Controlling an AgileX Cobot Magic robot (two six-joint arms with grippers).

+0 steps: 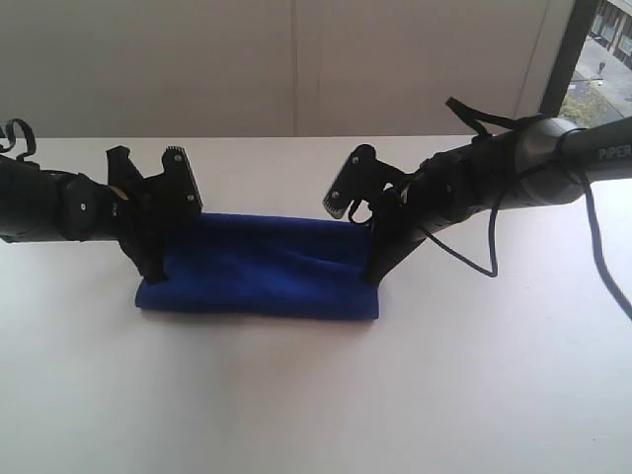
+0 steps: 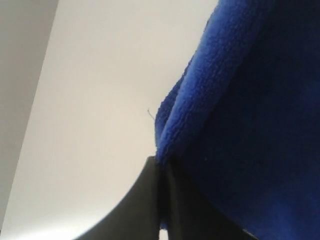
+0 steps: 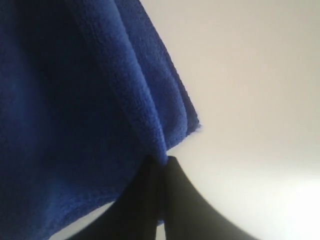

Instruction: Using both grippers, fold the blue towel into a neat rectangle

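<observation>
- The blue towel [image 1: 267,269] lies on the white table [image 1: 316,395] as a long doubled band, with the left gripper [image 1: 153,273] at 1 end and the right gripper [image 1: 372,275] at the other.
- The fold looks to be in mid-course, both ends taken up for a further fold.
- The next move probably calls for the 2 arms to lower the held edge together and let it go, so the layers line up.
- In the left wrist view the fingers [image 2: 142,210] are pressed together, pinching the towel's edge at their tips.
- The right gripper's fingers [image 3: 185,210] nip the edge at their end the same way.
</observation>
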